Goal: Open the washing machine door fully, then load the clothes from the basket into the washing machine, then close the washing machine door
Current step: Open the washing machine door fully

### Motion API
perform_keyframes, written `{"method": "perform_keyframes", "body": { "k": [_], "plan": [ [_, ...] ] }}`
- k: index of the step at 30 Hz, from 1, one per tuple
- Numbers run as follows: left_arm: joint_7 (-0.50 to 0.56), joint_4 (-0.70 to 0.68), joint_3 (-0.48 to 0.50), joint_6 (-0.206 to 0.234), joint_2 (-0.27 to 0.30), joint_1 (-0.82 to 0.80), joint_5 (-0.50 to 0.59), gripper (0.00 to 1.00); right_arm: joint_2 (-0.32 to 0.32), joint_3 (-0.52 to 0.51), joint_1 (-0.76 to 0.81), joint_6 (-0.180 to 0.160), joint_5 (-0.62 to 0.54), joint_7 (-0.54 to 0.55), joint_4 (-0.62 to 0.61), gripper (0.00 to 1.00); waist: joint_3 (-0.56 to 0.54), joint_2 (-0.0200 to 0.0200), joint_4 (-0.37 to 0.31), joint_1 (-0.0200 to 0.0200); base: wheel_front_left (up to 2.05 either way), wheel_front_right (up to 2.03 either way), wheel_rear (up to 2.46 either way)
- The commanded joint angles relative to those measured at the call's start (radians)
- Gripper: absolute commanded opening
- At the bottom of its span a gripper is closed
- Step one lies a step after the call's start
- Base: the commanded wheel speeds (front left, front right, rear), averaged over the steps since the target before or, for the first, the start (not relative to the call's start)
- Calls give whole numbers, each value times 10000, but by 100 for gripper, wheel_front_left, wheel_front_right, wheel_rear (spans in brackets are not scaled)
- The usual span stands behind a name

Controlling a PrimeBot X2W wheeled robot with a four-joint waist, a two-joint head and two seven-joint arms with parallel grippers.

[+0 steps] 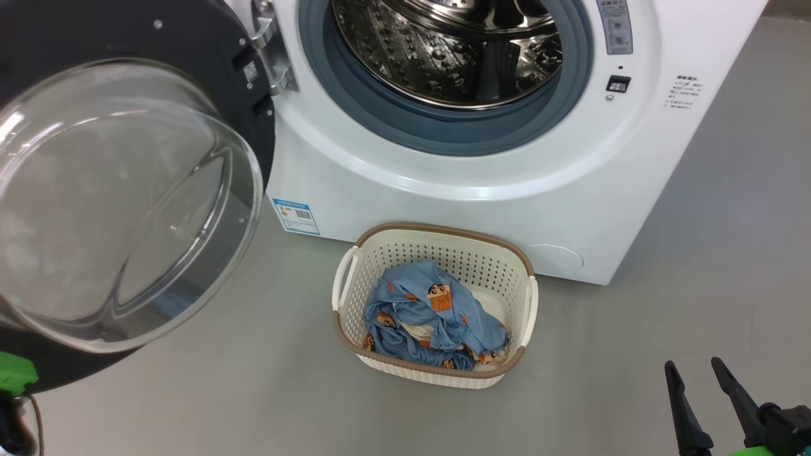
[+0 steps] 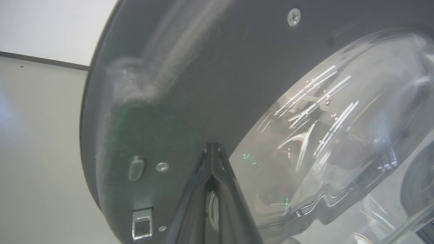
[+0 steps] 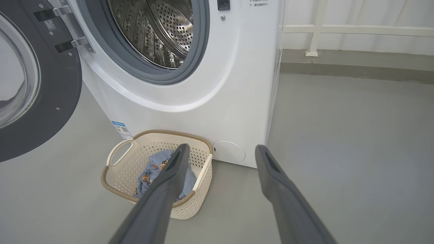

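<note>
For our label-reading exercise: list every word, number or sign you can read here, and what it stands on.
Nothing can be quoted.
Blue label sticker, washing machine front: too small to read.
Small printed lines, washing machine front, right side: too small.
Code sticker, washing machine door frame: blurred.

Pinched left end effector (image 2: 213,148), splayed right end effector (image 1: 692,366)
</note>
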Motion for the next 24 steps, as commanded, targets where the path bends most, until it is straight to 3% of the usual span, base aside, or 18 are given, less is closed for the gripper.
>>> {"method": "perform_keyframes", "body": {
  "k": [1, 10, 24],
  "plan": [
    [-103, -119, 505, -80, 547, -497, 245, 0, -187, 282, -47, 16, -96, -118, -254, 100, 89, 0, -126, 0, 0, 0, 0],
    [-104, 392, 1383, -530, 394, -919, 1134, 0, -275, 279, -161, 16, -124, -118, -304, 100, 370, 0, -360, 0, 0, 0, 0],
    [-104, 464, 2177, -816, -106, -1251, 2240, 0, 27, 270, -251, 16, -147, -118, -201, 100, 234, 0, -186, 0, 0, 0, 0]
  ]
}}
